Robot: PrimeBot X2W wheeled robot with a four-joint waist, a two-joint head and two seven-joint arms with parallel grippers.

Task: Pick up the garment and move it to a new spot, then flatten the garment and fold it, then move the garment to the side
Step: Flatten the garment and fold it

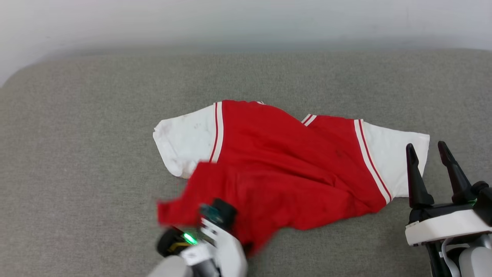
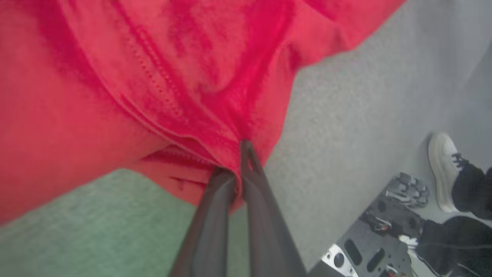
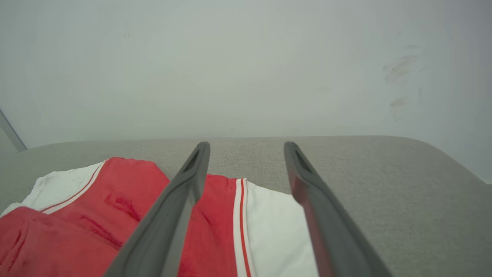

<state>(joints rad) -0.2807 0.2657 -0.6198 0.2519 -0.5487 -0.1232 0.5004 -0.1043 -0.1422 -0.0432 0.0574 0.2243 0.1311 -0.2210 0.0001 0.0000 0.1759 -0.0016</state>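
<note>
**Task item.** The garment (image 1: 284, 165) lies crumpled across the middle of the grey cloth-covered table (image 1: 77, 134). Its red body is uppermost, with one white sleeve out to the left and the other to the right.

**Claws.** The left claw (image 2: 234, 161) is clenched on a fold of the red hem at the garment's near left corner. That corner is bunched and blurred in the head view. The right claw (image 1: 426, 147) is released, fingers apart, at the outer edge of the right sleeve. It does not touch the cloth.

**View differences.** The left wrist view shows the hem stitching pinched between the fingers. It also shows a person's white shoe (image 2: 442, 169) beside a metal plate (image 2: 369, 246) on the floor. The right wrist view shows the striped sleeve seam lying under the right claw (image 3: 246, 146).

**Edges and room.** The table's far edge meets a pale wall (image 1: 246, 23), and its far left corner is rounded. Bare grey surface lies to the left of, beyond and to the right of the garment.
</note>
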